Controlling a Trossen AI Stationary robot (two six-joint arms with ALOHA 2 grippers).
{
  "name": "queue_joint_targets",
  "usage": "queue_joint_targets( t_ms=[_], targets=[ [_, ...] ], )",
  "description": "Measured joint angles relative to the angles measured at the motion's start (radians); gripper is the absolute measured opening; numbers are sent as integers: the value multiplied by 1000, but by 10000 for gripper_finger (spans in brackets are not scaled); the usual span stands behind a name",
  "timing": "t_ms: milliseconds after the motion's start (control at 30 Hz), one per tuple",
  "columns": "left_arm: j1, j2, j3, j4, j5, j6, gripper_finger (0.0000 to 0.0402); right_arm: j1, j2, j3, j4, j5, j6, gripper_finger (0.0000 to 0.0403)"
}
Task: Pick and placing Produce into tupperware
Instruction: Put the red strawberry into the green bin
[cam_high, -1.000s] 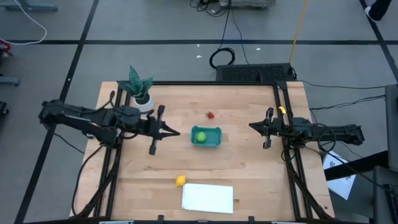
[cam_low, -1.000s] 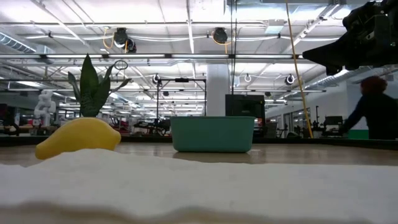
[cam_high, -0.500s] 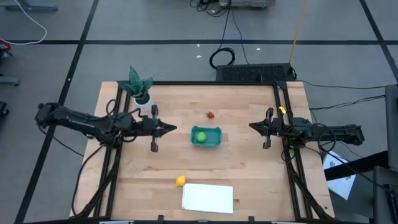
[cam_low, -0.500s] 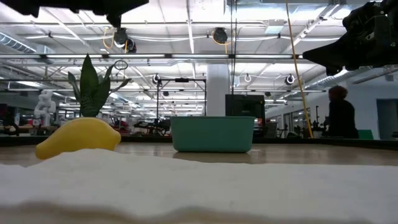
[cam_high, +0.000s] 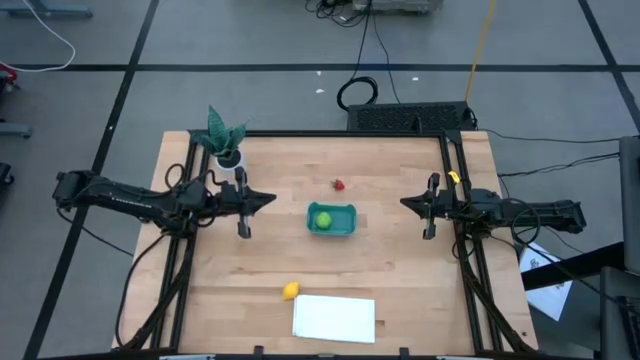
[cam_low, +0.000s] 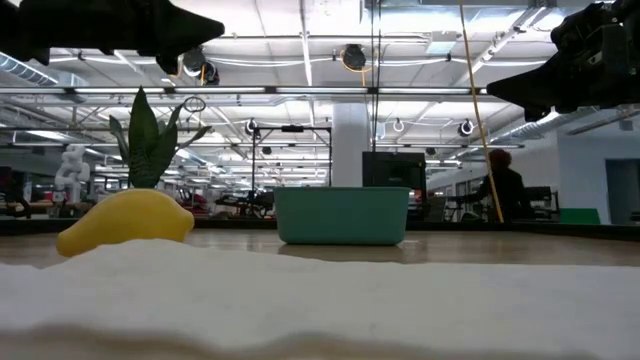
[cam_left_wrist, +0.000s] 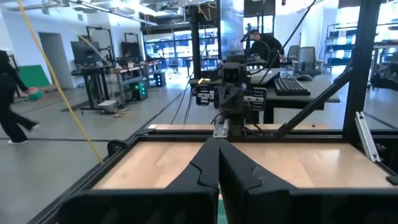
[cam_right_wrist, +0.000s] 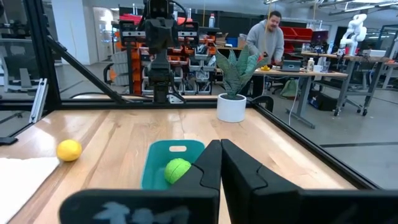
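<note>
Wood table (cam_high: 400, 280): teal tupperware (cam_high: 344, 224) holds lime-green piece (cam_high: 322, 220); both grippers closed, empty.

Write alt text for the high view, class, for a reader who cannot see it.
A teal tupperware tub at the middle of a wooden table holds a lime-green piece; a red piece and a yellow piece lie outside it. The left gripper and right gripper flank the tub, fingers shut, holding nothing.
</note>
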Motion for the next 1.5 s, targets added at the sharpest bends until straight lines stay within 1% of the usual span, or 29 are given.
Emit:
queue_joint_targets(
  t_ms=[233,500,733,867,933,1033,1300,1367,1500],
  targets=[
    [0,1,0,-10,0,1,1,0,0,0,0,-1,0,0],
    [-1,1,0,-10,0,-2,16,0,0,0,0,-2,0,0],
    [-1,1,0,-10,1,13,2,0,0,0,1,-2,-9,0],
    [-1,1,0,-11,7,23,13,0,0,0,2,-2,-11,0],
    [-1,1,0,-13,7,20,20,0,0,-1,12,-2,-11,0],
    [-1,1,0,-13,6,63,25,0,0,-1,39,-2,-5,0],
    [-1,1,0,-30,7,83,26,0,0,-1,109,-5,-4,0],
    [-1,1,0,-50,25,82,26,0,0,-1,114,-5,-4,0],
    [-1,1,0,-67,21,105,26,0,0,-1,114,-5,-20,0]
  ],
)
